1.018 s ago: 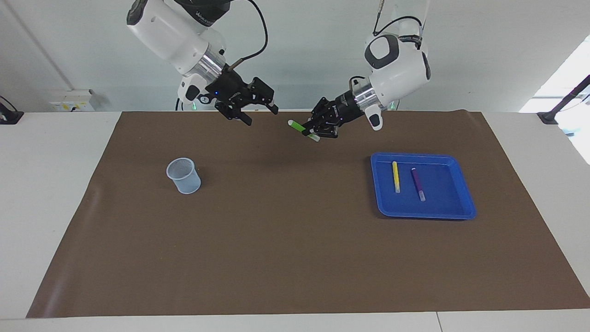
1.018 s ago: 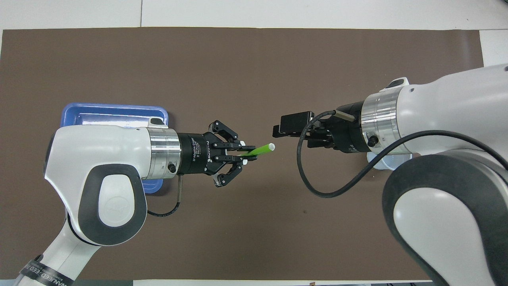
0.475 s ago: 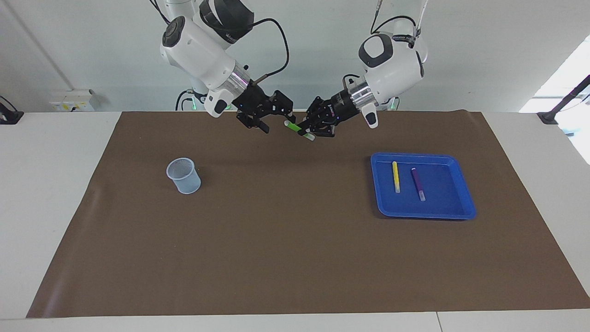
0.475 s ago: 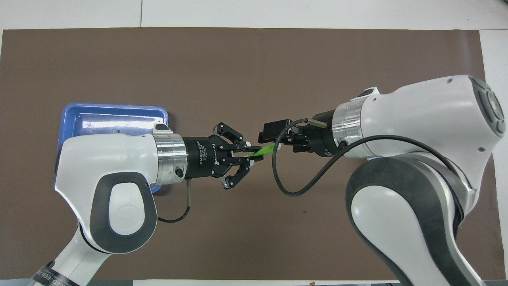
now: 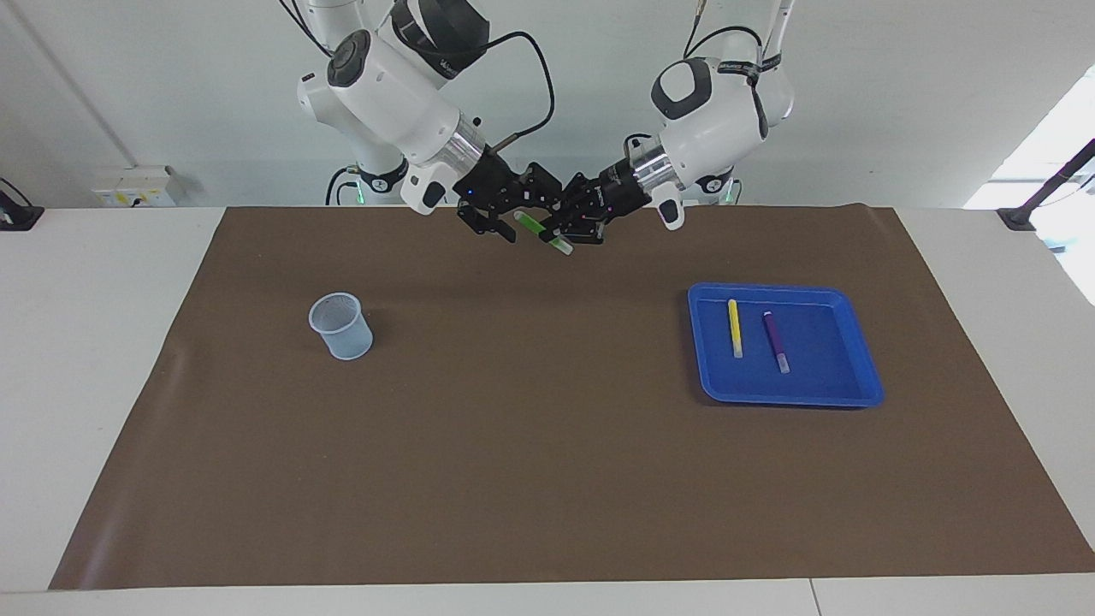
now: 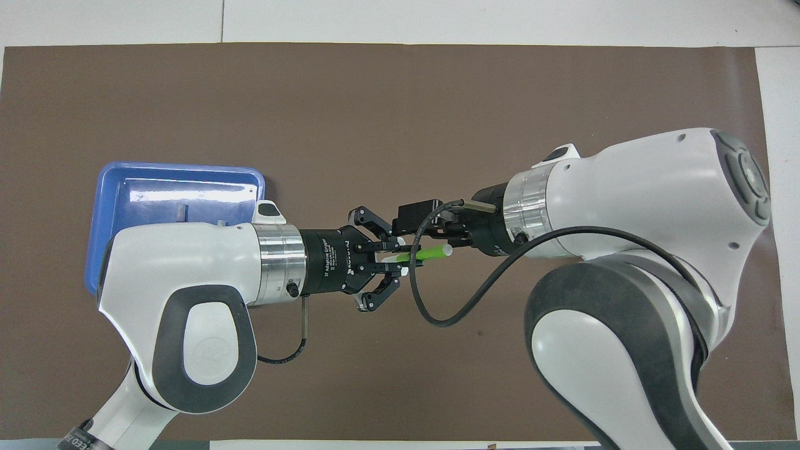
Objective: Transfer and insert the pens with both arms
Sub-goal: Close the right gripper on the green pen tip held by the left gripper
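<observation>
Handover in mid-air, over the middle of the mat, about midway between the two arms' ends. The left gripper (image 5: 558,232) is clamping the green pen (image 5: 542,233), fingertips closed on its middle. The pen's long axis is running roughly along the line between the two wrists, tilted a little, with one pale tip sticking out toward the right gripper (image 5: 511,216). In the overhead view the free end (image 6: 445,250) is pointing straight into the right arm's hand.

The right gripper is standing wide open and holding nothing, its fingers sitting on either side of the pen's free end. Whether a finger is already touching the pen cannot be told. Judged from this, the coming move is the right hand closing on the free half, then the left letting go. The grip room is short, since the left fingers are taking up the middle, and the two hands are nearly touching.

The cup (image 5: 340,325) is standing upright on the mat toward the right arm's end, well apart from the hands, with nothing in the way. The tray (image 5: 707,376) is lying toward the left arm's end, holding the yellow pen (image 5: 734,328) and the purple pen (image 5: 776,340) side by side, apart, not touching. Both are waiting untouched, so most of the task looks still ahead.
</observation>
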Tool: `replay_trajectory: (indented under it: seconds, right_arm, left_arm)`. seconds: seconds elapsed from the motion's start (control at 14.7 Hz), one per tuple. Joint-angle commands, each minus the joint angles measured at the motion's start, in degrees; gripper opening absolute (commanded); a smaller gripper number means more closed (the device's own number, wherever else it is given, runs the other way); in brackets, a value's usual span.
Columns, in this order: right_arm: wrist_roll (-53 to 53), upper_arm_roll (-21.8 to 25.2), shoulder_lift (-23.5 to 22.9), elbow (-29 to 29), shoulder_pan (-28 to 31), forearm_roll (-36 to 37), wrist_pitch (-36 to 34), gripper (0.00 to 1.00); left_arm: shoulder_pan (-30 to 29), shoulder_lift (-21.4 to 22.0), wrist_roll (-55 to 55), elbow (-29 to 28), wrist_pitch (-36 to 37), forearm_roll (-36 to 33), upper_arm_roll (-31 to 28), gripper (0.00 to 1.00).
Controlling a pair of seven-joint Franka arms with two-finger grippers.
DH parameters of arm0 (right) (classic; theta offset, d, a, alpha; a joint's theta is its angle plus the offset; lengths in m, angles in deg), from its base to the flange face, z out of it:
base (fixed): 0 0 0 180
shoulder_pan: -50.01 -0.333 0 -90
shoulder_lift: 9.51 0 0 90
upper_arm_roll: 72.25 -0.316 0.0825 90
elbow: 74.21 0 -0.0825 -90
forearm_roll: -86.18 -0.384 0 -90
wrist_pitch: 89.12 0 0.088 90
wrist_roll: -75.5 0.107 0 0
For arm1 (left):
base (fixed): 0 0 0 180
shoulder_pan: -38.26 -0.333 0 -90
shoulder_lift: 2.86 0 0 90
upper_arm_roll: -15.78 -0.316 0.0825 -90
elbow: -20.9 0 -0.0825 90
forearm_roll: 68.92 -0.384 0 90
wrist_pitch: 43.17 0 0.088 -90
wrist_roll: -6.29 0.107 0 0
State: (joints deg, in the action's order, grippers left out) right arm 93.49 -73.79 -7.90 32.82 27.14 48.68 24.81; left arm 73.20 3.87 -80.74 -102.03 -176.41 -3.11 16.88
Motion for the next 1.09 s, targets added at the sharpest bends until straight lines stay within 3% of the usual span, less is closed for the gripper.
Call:
replay_trajectory:
  seconds: [0.0,0.54,0.68,0.75,0.88,1.02]
  right_arm:
    - [-0.86,0.05,1.55,0.90,1.17,-0.56,-4.41,1.00]
    - [-0.77,0.05,1.72,0.99,1.17,0.23,-4.51,0.97]
    - [-0.77,0.05,1.73,1.08,1.17,0.93,-4.51,0.75]
    - [-0.68,0.05,1.73,1.16,1.17,1.89,-4.51,0.54]
    - [-0.59,0.05,1.73,1.25,1.17,3.04,-4.33,0.23]
    - [-0.59,0.05,1.73,1.51,1.17,3.57,-3.11,0.00]
  left_arm:
    - [0.48,2.05,1.25,-2.40,-0.88,1.08,-0.40,0.00]
    - [0.30,2.23,1.25,-2.66,-0.71,1.52,-0.40,0.00]
    - [0.21,2.40,1.25,-2.93,-0.71,1.52,-0.40,0.00]
    - [0.21,2.40,1.25,-2.93,-0.71,1.52,-0.40,0.00]
    - [0.21,2.40,1.25,-2.93,-0.71,1.52,-0.40,0.00]
    - [0.21,2.40,1.25,-2.93,-0.62,1.52,-0.40,0.00]
